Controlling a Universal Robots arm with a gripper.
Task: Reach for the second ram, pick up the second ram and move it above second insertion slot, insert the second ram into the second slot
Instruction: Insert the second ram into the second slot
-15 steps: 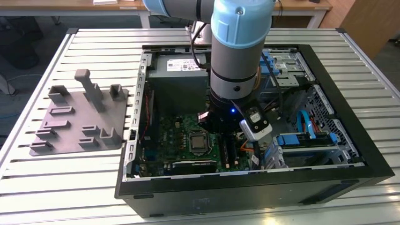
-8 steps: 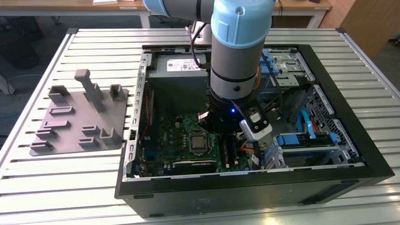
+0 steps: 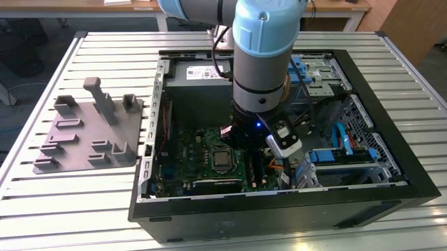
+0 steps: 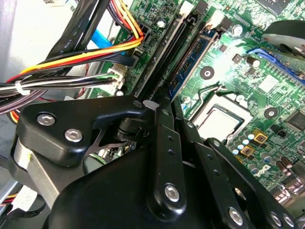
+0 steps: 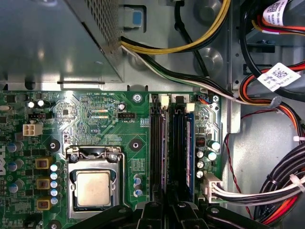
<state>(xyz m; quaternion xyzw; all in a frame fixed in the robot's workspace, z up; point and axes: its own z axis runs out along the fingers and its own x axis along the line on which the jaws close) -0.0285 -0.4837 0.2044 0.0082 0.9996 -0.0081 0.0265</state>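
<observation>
Here we find the tool (image 4: 159,102) down inside the open computer case (image 3: 391,201), over the memory slots (image 5: 159,143) beside the processor socket (image 5: 94,186). Its fingers look drawn close together, yet we cannot tell whether they grip anything. The second ram (image 5: 189,152), a dark blue stick, stands upright in a slot just ahead of the fingertips. Small white lettering on the motherboard (image 5: 86,114) is too fine to read.

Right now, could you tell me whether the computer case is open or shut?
Open: the computer case has no side panel, and the motherboard lies exposed inside.
</observation>
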